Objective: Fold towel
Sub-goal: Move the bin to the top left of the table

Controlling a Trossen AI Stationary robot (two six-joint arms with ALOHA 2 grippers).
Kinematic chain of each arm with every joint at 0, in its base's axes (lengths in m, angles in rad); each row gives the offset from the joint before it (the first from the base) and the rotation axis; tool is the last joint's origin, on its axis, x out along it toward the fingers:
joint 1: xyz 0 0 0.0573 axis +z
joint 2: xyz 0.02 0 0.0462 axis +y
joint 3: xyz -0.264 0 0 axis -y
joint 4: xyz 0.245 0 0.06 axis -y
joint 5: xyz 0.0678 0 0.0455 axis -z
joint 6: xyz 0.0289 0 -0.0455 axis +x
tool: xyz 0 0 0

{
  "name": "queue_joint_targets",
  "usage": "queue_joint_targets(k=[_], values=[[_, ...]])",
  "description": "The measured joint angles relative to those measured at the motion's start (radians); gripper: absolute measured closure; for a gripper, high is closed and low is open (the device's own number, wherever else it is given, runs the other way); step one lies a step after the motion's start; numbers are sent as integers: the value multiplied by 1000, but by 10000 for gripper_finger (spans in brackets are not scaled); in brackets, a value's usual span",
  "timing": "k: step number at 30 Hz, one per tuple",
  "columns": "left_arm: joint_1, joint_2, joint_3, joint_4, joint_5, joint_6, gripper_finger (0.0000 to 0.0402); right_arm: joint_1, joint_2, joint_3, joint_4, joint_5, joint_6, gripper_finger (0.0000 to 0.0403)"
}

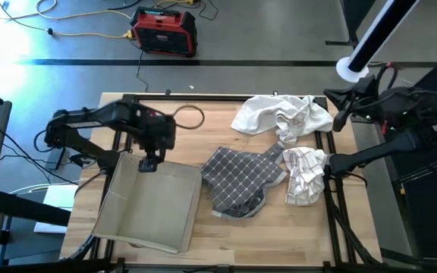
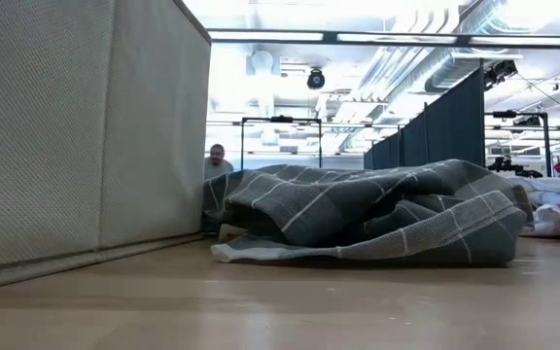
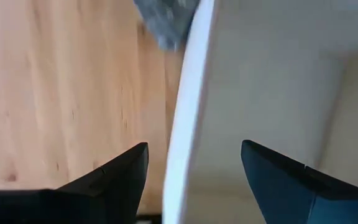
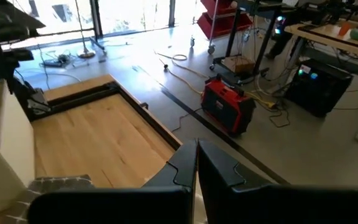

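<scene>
Closest to the low camera stands a big tan cloth box (image 2: 66,136), and its tall side fills the left of that view. Seen from above, the box (image 1: 152,205) sits on the near left part of the wooden table (image 1: 203,246). The left gripper (image 1: 149,164) is at the far rim of the box. Its 2 fingers (image 3: 114,177) are spread apart, with the thin rim of the box (image 3: 188,118) between them, 1 finger outside over the wood and 1 inside the box. The fingers do not squeeze the rim. Just right of the box lies the gray checked towel (image 1: 241,178), in a crumpled heap in the middle of the table. In the low view the towel (image 2: 367,214) is lumpy with white lines on it, and its edge is right beside the box. Next to it on the right is a white checked cloth (image 1: 303,176), bunched up, and the right gripper (image 1: 329,165) is farther back on the right. From its wrist view its 2 dark fingers (image 4: 185,165) look pressed together with no gap. Farther back lies a white towel (image 1: 283,115) in a messy pile near the far edge. Beyond the table, on the floor, sits a red and black box (image 1: 164,30) with a yellow cord. A person (image 2: 218,158) shows far back in the room.
</scene>
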Motion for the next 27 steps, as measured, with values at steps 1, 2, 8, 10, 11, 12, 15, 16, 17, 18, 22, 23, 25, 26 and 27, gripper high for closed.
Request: queue_joint_targets(k=[1,2,8,10,11,12,15,16,17,18,22,23,25,26,27], values=[[-4,0,-35,-3,-1,4,152,0,0,-12,-3,0,6,402],[-6,0,-66,-2,4,5,152,0,0,-24,-3,-1,10,402],[-8,0,-221,-3,-32,13,159,0,0,-103,3,9,25,402],[8,0,-259,-4,-38,4,182,0,0,-122,5,9,35,402],[17,0,-275,-4,-37,4,201,0,0,-129,7,9,35,402],[24,0,-290,1,-38,0,226,0,1,-133,9,9,35,402],[47,0,-312,11,-36,10,332,0,2,-133,13,7,36,402],[57,0,-310,11,-35,15,366,0,2,-133,17,7,36,402],[71,0,-300,9,-33,23,383,0,1,-133,21,7,36,402],[87,0,-284,4,-31,30,387,0,0,-133,22,7,35,402],[146,-2,-181,-4,-25,89,395,0,-4,-133,26,9,34,402],[162,-3,-151,-4,-24,104,397,0,-6,-133,26,11,34,402],[198,-4,-87,-3,-19,122,398,0,-7,-133,26,26,34,402],[217,-1,-55,-3,-27,133,398,0,-7,-133,26,31,34,402],[232,0,-26,-2,-50,142,399,0,-7,-133,26,32,34,402]])
